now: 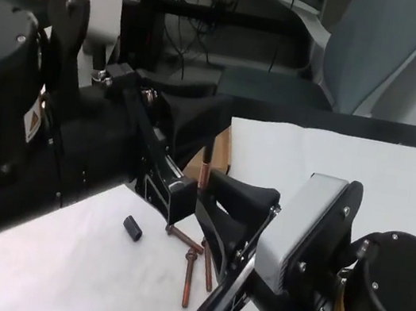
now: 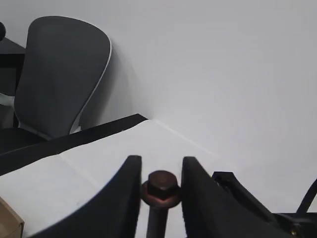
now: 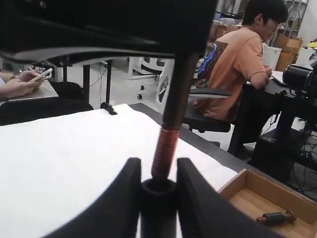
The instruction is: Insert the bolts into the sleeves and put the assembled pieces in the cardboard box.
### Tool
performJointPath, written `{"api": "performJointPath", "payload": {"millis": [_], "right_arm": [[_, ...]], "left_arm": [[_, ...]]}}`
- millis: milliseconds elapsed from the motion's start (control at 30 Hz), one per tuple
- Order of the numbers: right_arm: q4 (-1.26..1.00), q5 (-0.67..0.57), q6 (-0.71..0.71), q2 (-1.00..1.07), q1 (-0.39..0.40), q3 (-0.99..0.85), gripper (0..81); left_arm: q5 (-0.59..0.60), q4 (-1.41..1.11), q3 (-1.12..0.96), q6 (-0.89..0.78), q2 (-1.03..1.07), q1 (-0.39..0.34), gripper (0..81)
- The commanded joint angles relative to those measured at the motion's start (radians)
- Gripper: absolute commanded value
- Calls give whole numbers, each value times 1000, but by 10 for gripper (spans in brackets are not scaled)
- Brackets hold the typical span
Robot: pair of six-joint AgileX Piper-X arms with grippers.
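Left gripper (image 2: 161, 163): clenched on a bolt (image 2: 160, 189), the hex head seated between the two black fingers (image 2: 124, 198) and the shank running away past them. Right gripper (image 3: 159, 166): clamped on a black sleeve (image 3: 158, 189), open end facing the bolt. In the right wrist view the bolt's copper-coloured threaded end meets the sleeve's mouth. How far it has gone in cannot be told. In the high view both grippers sit at centre frame, raised above the bench, with the thread showing as a short upright strip between them. Loose sleeve (image 1: 132, 228): lies on the white cloth (image 1: 366, 175), lower centre-left of the high view, apart from the grippers. Loose bolts (image 1: 188, 277): three, lying close together just right of that sleeve, at lower centre. Cardboard box (image 3: 250, 201): open-topped, at the cloth's edge. It shows as a brown sliver behind the grippers at centre of the high view. Assembled piece (image 3: 274, 217): one, lying on the box floor.
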Motion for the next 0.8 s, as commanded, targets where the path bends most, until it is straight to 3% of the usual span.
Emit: {"api": "performJointPath", "payload": {"millis": [0, 767], "right_arm": [[-55, 8, -9, -1, 1, -6, 6], [-56, 5, -9, -1, 1, -6, 6]], "left_arm": [[1, -11, -4, -2, -5, -5, 18], [1, -11, -4, -81, -5, -5, 18]]}}
